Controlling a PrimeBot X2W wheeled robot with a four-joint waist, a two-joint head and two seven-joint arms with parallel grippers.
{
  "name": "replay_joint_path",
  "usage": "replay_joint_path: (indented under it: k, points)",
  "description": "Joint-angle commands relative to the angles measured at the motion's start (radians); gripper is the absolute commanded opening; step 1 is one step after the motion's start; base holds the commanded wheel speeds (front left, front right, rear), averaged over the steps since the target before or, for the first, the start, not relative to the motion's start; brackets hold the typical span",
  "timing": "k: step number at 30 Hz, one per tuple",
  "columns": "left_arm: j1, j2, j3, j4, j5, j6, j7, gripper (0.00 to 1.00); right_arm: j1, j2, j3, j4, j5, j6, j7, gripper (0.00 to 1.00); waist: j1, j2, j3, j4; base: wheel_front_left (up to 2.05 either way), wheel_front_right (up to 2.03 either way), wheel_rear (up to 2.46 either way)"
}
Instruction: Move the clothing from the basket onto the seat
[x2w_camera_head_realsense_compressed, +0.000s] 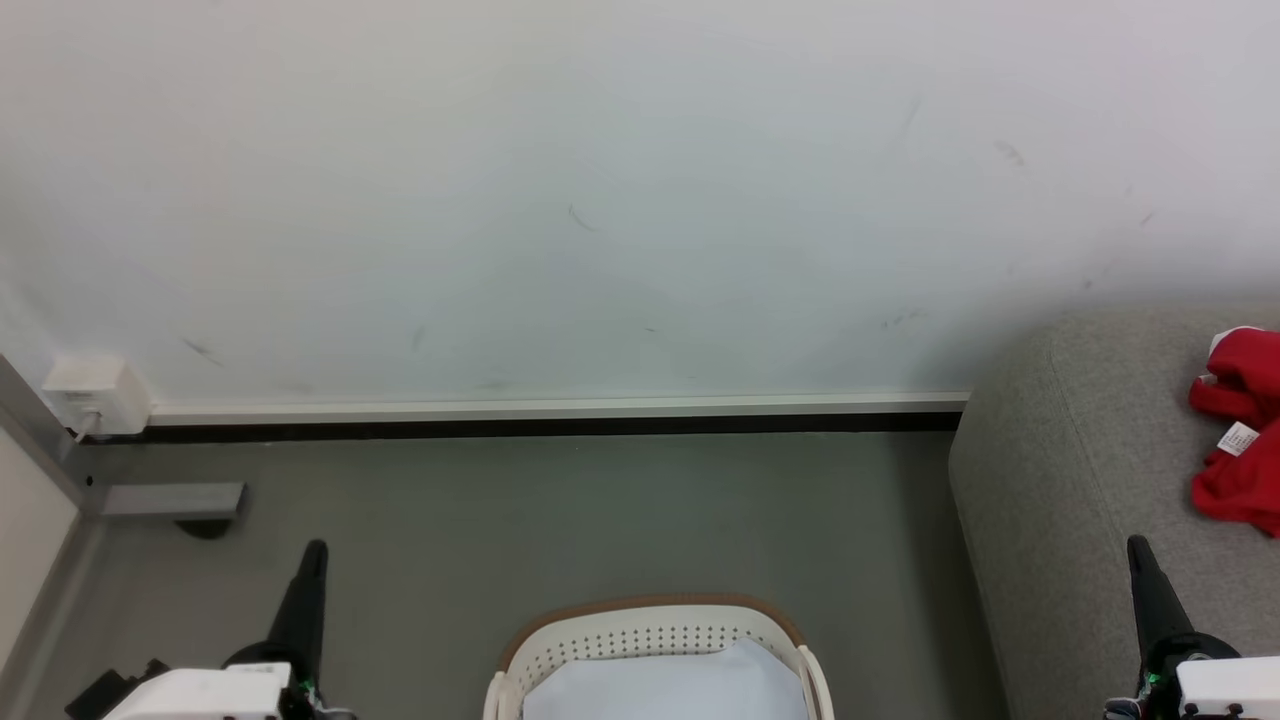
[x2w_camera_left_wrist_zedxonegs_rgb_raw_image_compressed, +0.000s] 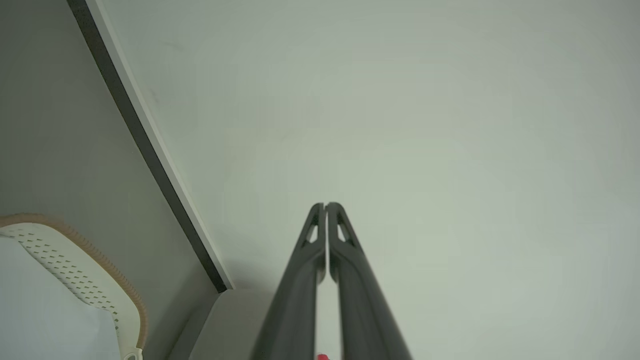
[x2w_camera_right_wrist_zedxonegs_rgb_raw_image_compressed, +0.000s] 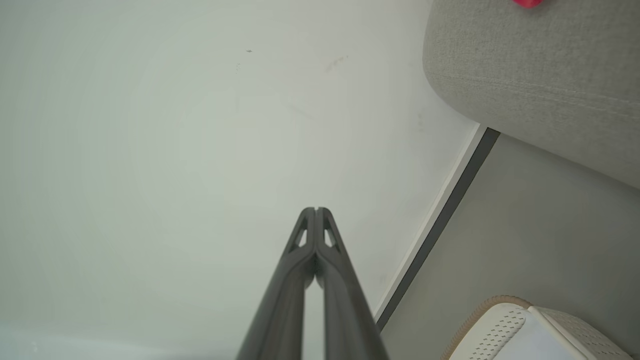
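The basket (x2w_camera_head_realsense_compressed: 650, 635) stands on the floor (x2w_camera_head_realsense_compressed: 600, 510), well forward of the floor's back edge, where it meets the wall (x2w_camera_head_realsense_compressed: 600, 200). A sheet (x2w_camera_head_realsense_compressed: 670, 685) lies inside the basket. The seat (x2w_camera_head_realsense_compressed: 1080, 480) stands to the basket's right, apart from it, and reaches back to the wall. The clothing (x2w_camera_head_realsense_compressed: 1240, 440) lies on the seat, away from its left corner. A wall box (x2w_camera_head_realsense_compressed: 95, 392) sits at the floor's back left corner. The left end effector (x2w_camera_head_realsense_compressed: 314, 550) is left of the basket. The right end effector (x2w_camera_head_realsense_compressed: 1138, 548) is to its right, against the seat and nearer than the clothing.
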Motion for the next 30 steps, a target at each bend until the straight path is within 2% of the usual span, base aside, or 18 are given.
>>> replay_joint_path:
  k: [1, 20, 30]
  points:
    - [-0.015, 0.002, 0.008, -0.010, -0.024, -0.002, 0.007, 0.00, -0.014, -0.005, -0.005, -0.008, 0.026, -0.002, 0.008, 0.00, -0.0001, 0.0000, 0.001, 0.001, 0.00, 0.00, 0.00]
    - [-0.024, -0.002, 0.021, -0.028, -0.155, -0.002, 0.041, 0.00, -0.021, -0.009, -0.020, -0.021, 0.160, -0.002, 0.039, 0.00, -0.0001, 0.0000, 0.009, 0.009, 0.00, 0.00, 0.00]
    - [-0.024, -0.002, 0.021, -0.028, -0.153, -0.002, 0.042, 0.00, -0.021, -0.010, -0.017, -0.021, 0.159, -0.002, 0.037, 0.00, -0.0001, 0.0000, 0.010, 0.009, 0.00, 0.00, 0.00]
